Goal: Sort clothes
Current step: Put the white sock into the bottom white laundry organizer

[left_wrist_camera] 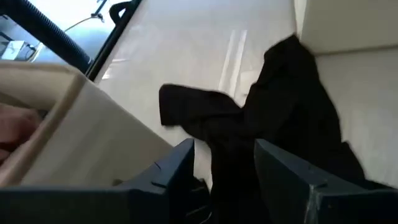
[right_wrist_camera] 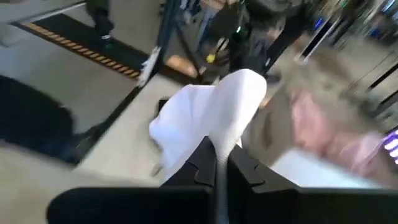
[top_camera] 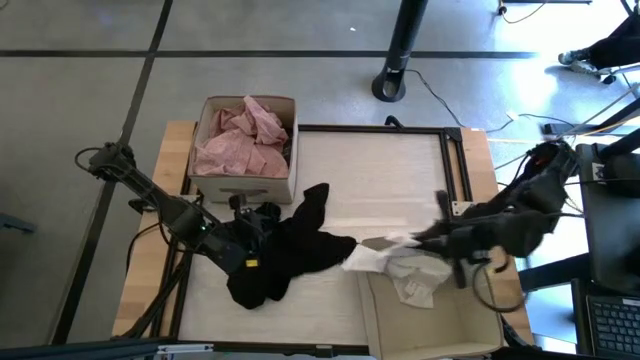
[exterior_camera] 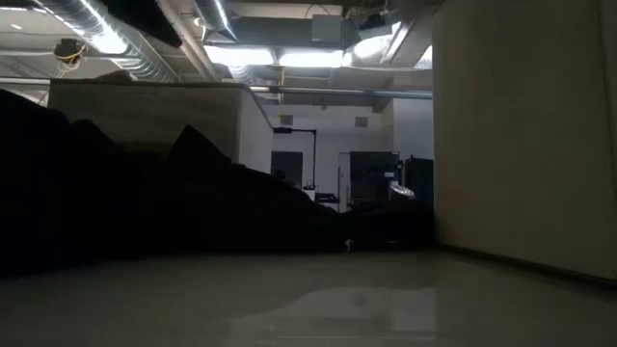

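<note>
A black garment [top_camera: 290, 250] lies spread on the table's near middle; it also shows in the low view [exterior_camera: 145, 212]. My left gripper [top_camera: 255, 228] is open at its left end. In the left wrist view the black cloth [left_wrist_camera: 280, 118] runs between the two fingers [left_wrist_camera: 227, 165]; I cannot tell whether they touch it. My right gripper [top_camera: 432, 236] is shut on a white garment [top_camera: 385, 255] at the near right. Pale pink clothes [top_camera: 245, 140] fill a cardboard box [top_camera: 205, 150] at the far left. My right gripper pinches a bunched fold of the white garment [right_wrist_camera: 219, 138] between its two shut fingers, coming from the table's right side. The cloth bulges out beyond the fingertips. In the high view its free end [top_camera: 358, 262] trails toward the black garment, high over the table.
An open cardboard box [top_camera: 470, 325] stands at the near right with a white cloth [top_camera: 415, 290] in it; its wall fills the low view's right [exterior_camera: 521, 135]. A dark frame [top_camera: 450, 150] borders the table. Bare tabletop [top_camera: 370, 170] lies in the far middle.
</note>
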Controlling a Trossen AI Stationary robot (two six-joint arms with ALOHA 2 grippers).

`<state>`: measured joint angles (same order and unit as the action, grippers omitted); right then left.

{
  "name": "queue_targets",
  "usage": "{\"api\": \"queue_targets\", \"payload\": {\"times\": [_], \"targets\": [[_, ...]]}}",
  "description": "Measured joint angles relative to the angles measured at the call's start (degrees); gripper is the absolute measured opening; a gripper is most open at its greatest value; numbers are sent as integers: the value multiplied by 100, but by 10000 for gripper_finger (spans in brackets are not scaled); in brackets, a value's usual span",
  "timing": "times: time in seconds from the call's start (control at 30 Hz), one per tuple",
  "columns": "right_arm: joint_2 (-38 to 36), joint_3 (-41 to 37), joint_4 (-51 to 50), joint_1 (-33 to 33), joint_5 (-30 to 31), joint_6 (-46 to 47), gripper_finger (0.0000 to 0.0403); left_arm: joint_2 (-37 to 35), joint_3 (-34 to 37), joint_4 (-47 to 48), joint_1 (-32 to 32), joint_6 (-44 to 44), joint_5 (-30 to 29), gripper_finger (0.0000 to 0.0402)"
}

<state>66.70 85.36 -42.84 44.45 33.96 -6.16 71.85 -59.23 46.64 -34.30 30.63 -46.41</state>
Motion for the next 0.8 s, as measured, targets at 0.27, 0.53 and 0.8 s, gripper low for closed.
{"api": "queue_targets", "payload": {"times": [0.27,0.53,0.8], "targets": [[-121,-2,-2896,796,154,3392,15,112,708,-524,0,406,219,158],[342,-753,-4228,841,-485,5310,15,112,1528,-1963,50,411,1149,159],[485,-2376,-3338,841,-1640,5868,26,108,2342,-2651,50,963,2374,159]]}}
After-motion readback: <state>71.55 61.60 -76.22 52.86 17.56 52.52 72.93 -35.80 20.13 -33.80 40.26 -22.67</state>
